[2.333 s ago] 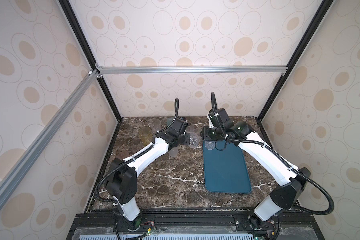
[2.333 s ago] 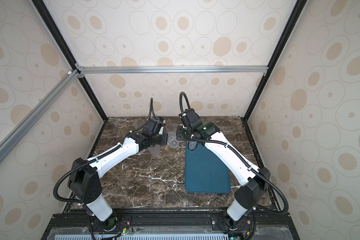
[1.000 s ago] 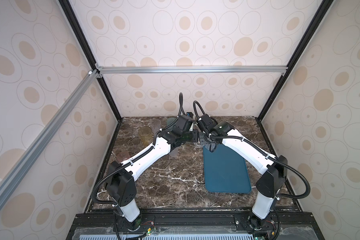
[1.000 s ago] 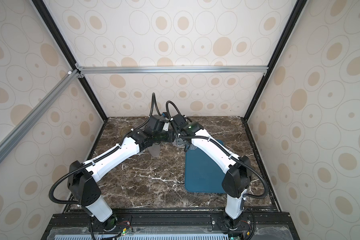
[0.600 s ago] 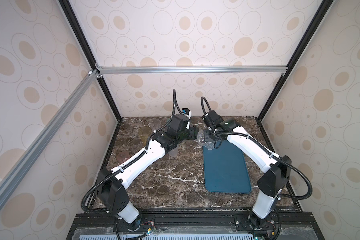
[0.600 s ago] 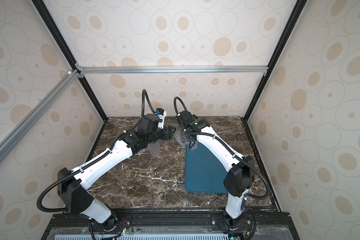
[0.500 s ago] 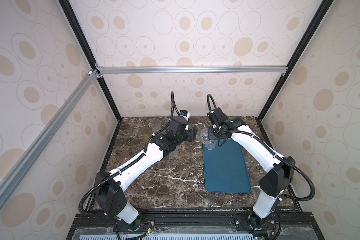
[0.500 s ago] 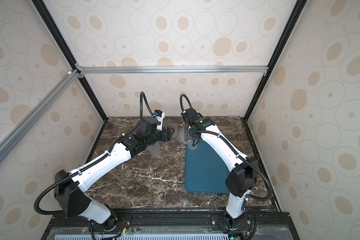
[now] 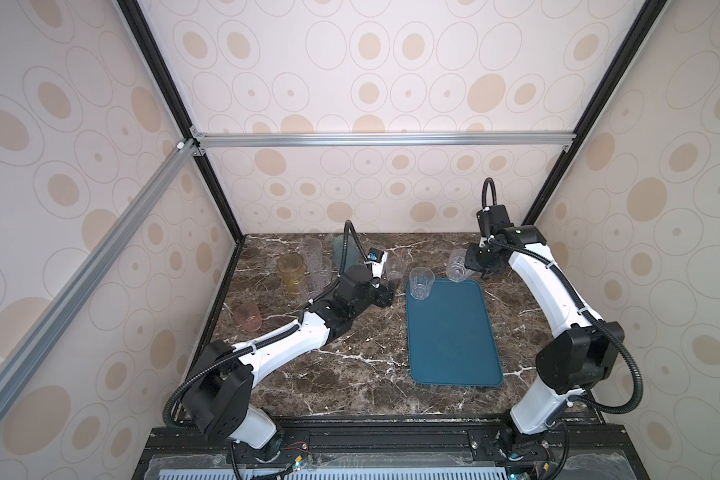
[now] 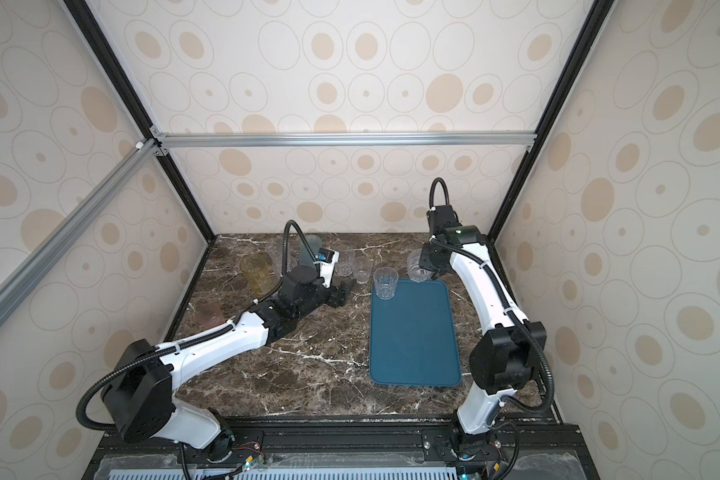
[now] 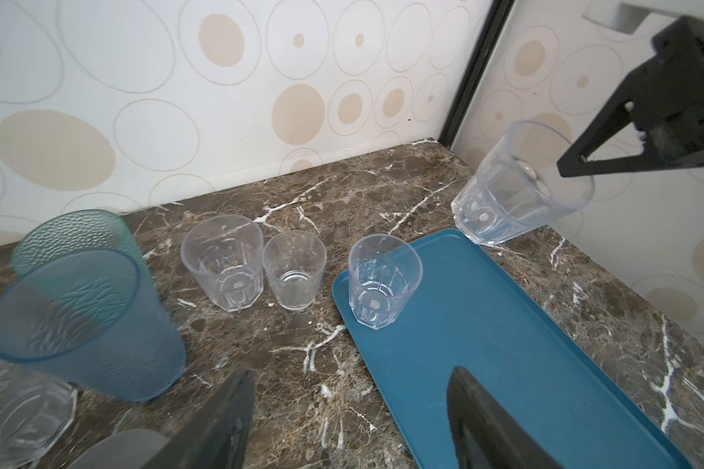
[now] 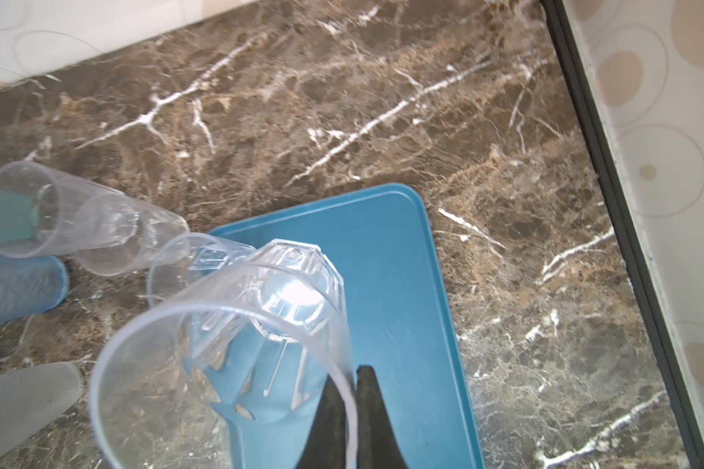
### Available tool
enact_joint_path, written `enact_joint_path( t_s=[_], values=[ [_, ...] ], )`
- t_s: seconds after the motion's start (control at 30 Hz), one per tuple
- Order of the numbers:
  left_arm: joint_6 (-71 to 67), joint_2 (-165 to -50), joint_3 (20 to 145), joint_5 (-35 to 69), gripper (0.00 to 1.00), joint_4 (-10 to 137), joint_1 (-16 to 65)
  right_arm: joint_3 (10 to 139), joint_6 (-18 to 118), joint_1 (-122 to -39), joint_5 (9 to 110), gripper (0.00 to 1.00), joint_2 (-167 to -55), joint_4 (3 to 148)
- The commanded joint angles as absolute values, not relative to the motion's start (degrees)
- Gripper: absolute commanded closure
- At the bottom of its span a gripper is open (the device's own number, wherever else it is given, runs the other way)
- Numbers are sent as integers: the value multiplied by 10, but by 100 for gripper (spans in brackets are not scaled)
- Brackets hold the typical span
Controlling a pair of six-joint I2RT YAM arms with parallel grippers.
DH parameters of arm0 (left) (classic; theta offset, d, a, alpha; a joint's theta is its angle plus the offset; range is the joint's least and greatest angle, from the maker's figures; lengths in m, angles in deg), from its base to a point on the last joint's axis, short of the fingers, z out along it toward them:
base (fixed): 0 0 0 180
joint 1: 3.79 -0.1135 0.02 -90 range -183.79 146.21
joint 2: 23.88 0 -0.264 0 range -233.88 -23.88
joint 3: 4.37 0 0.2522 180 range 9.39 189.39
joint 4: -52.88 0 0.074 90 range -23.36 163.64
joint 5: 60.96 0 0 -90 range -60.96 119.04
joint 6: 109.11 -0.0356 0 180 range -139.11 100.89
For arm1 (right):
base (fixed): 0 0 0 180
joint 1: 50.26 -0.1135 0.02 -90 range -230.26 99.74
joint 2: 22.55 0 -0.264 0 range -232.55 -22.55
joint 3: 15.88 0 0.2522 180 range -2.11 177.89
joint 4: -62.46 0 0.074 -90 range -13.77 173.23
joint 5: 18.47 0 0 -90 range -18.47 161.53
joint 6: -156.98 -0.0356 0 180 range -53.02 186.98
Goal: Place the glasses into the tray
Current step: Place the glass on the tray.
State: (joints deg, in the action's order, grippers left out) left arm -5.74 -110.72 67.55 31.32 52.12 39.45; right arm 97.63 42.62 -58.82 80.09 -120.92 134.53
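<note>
Teal tray [image 9: 454, 332] holds one glass [image 9: 420, 283]. Right gripper [image 11: 578, 164] pinches a second glass [image 11: 517, 191] by the rim; left gripper [image 11: 350, 371] gapes empty above brown marble [image 9: 350, 365].

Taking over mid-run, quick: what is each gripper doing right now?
Left gripper: open, holding nothing.
Right gripper: shut on the rim of a clear faceted glass.

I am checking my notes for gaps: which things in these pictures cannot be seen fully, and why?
- Left wrist view: a faceted glass, cut by the picture's edge.
- Right wrist view: glass on the tray (tray), partly behind the held glass.
- In a top view: teal glass, partly behind the left arm's cable.
</note>
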Motion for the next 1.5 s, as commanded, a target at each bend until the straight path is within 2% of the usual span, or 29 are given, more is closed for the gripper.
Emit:
enact_joint_path(
  t_s=[0.0, 0.67, 1.37, 1.47],
  values=[
    [-114, -1129, 672, 303, 24, 466, 409, 963, 431, -579, 778, 100, -1224, 1358],
    [-152, -1209, 693, 321, 23, 524, 425, 975, 446, -577, 748, 100, -1371, 1328],
    [-159, -1210, 706, 336, 23, 546, 425, 1045, 468, -581, 758, 100, -1438, 1344],
    [-159, -1208, 706, 339, 23, 547, 425, 1043, 467, -584, 757, 97, -1435, 1342]
  ],
)
